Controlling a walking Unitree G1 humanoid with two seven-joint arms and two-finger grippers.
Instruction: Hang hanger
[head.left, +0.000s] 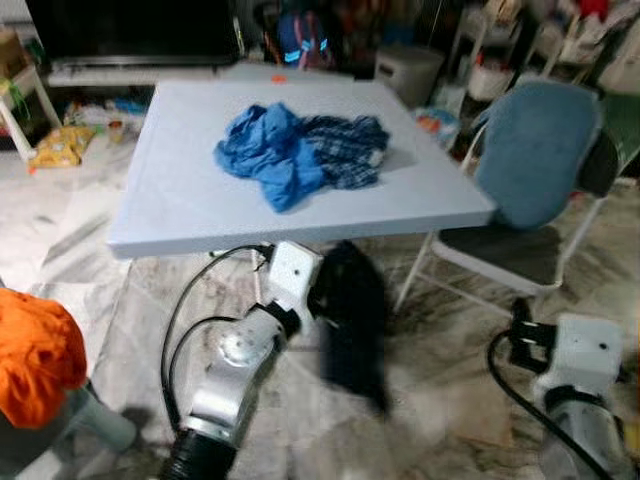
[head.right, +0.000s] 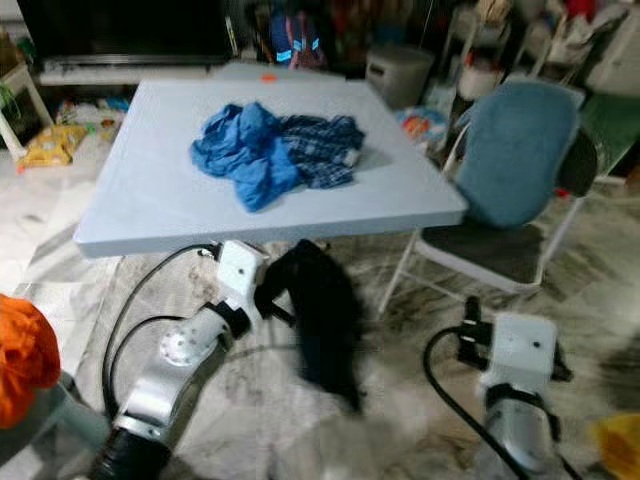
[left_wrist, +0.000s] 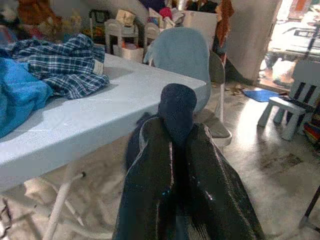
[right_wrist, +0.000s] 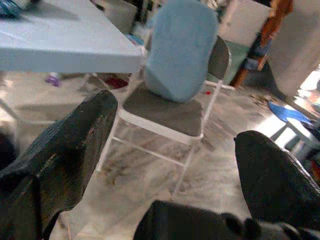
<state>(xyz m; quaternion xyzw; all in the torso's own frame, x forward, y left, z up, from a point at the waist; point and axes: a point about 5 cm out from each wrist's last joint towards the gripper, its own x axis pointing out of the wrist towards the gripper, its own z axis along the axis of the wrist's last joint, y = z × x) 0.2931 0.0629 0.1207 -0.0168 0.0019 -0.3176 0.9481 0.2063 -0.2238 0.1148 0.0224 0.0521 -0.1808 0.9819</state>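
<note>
My left gripper (head.left: 326, 300) hangs just below the front edge of the pale blue table (head.left: 180, 200), shut on a dark navy garment (head.left: 356, 335) that droops toward the floor. In the left wrist view the two black fingers (left_wrist: 150, 175) pinch a fold of that dark cloth (left_wrist: 177, 110). On the table lies a heap of blue clothing (head.left: 268, 150) with a plaid shirt (head.left: 345, 148) beside it. My right gripper (right_wrist: 175, 145) is low on the right with its fingers wide apart and nothing between them. I cannot make out a hanger.
A folding chair with a blue cushion (head.left: 535, 150) stands at the table's right corner. An orange cloth (head.left: 35, 355) sits at the lower left. Shelves, bags and clutter line the back wall. A small white chair (left_wrist: 292, 107) stands on the marble floor beyond.
</note>
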